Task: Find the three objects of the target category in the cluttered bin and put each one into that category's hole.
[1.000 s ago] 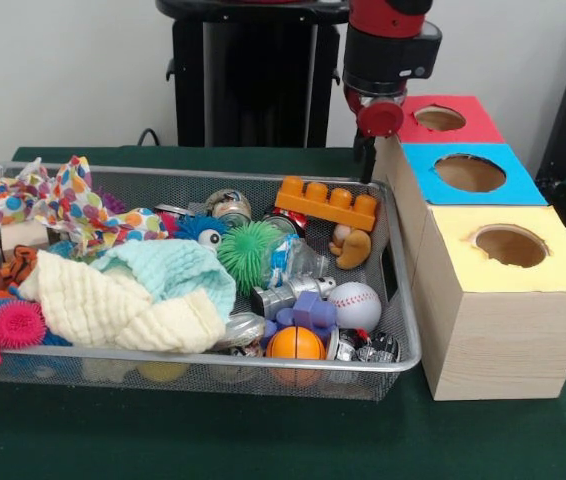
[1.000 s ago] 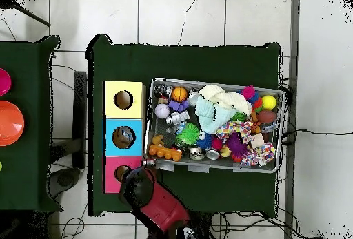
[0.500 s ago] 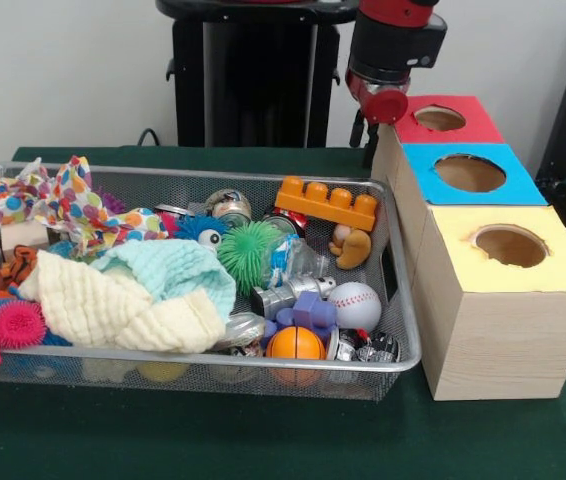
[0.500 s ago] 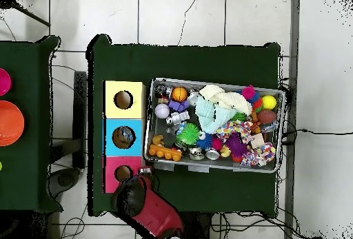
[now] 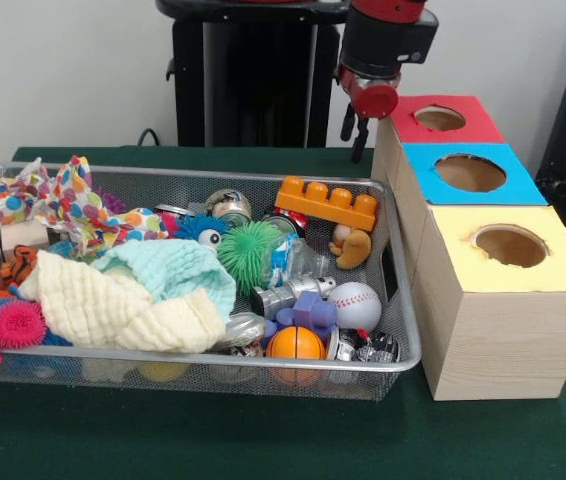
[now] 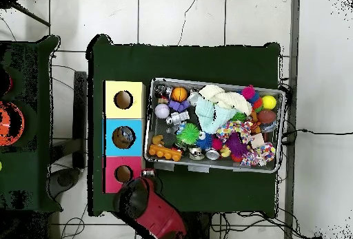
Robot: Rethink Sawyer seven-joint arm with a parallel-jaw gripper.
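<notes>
Above the table's far edge: I see the gripper [image 5: 355,130] hanging behind the bin's far corner beside the red box [image 5: 441,120]; its two dark fingers [image 5: 363,139] point down wide open, nothing held.
Bin: the wire bin [image 5: 403,330] runs lengthwise along the green table [image 5: 263,440], its short end just beside the boxes.
Boxes: red, blue box [image 5: 473,172] and yellow box [image 5: 508,260] stand in a row along that end, holes facing up.
Bin contents: orange brick [image 5: 327,203] lies with its long axis along the far rim; baseball [image 5: 355,305] and orange ball [image 5: 295,344] sit in the near corner by the boxes.
Open room: I see bare cloth along the table's near edge.
</notes>
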